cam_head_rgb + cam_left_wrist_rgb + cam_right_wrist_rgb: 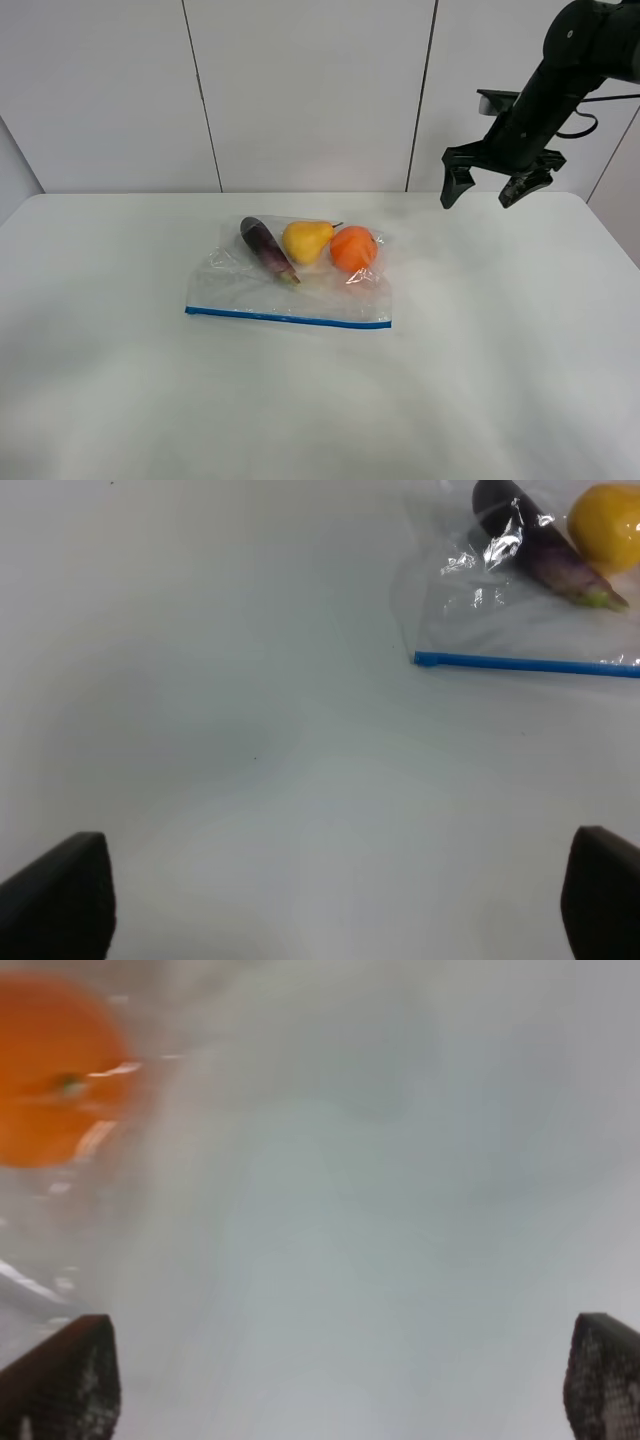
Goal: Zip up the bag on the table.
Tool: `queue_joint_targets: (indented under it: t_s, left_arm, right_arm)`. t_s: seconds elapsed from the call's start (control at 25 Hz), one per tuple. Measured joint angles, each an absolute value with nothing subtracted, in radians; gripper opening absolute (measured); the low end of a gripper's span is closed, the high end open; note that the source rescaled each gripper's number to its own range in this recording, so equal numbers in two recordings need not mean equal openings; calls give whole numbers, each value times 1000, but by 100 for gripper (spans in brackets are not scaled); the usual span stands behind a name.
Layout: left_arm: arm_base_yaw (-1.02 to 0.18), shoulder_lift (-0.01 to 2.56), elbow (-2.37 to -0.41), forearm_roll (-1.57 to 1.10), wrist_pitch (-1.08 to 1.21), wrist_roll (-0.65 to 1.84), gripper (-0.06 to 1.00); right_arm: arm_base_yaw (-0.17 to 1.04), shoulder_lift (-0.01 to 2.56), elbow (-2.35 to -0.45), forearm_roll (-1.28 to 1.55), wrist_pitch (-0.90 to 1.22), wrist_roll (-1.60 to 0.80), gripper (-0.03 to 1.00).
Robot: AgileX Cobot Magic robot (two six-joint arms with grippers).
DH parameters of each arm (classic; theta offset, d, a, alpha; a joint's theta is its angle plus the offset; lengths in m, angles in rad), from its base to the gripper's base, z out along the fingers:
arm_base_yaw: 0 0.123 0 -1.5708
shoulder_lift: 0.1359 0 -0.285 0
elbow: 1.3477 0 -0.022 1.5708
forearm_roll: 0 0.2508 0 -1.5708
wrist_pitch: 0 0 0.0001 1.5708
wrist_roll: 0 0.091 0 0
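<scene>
On the white table [500, 350] the bag [290, 285] lies crosswise, zipper frontward; both grippers [490, 187] [330, 900] gape, empty.

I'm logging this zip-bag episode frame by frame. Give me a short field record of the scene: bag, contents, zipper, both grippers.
bag: clear plastic zip bag lying flat on the white table
contents: eggplant, pear, orange, side by side
zipper: blue strip along the near edge; open or closed cannot be told
right gripper: open, raised above the table's far right, holding nothing
left gripper: open, empty, apart from the bag
</scene>
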State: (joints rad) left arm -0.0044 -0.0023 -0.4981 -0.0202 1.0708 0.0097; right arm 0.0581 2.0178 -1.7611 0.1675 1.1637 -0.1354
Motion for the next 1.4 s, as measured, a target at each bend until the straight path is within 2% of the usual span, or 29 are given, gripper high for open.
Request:
queue_joint_targets:
  t_s: [0.36,0.52,1.04,1.4]
  left_arm:
    - [-4,-2,-498,-19,1071,10,100]
    - [-4,-2,-498,-19,1071,10,100]
    - [-4,-2,-498,-17,1071,10,100]
    - [-4,-2,-498,-17,1071,10,100]
  right_arm:
    - [-46,2005,-1776,127,1214,-128,97]
    - [-46,1915,-1694,132,1213,-126,96]
    - [-46,1307,-922,132,1213,-128,95]
    - [-46,796,-529,131,1042,-128,95]
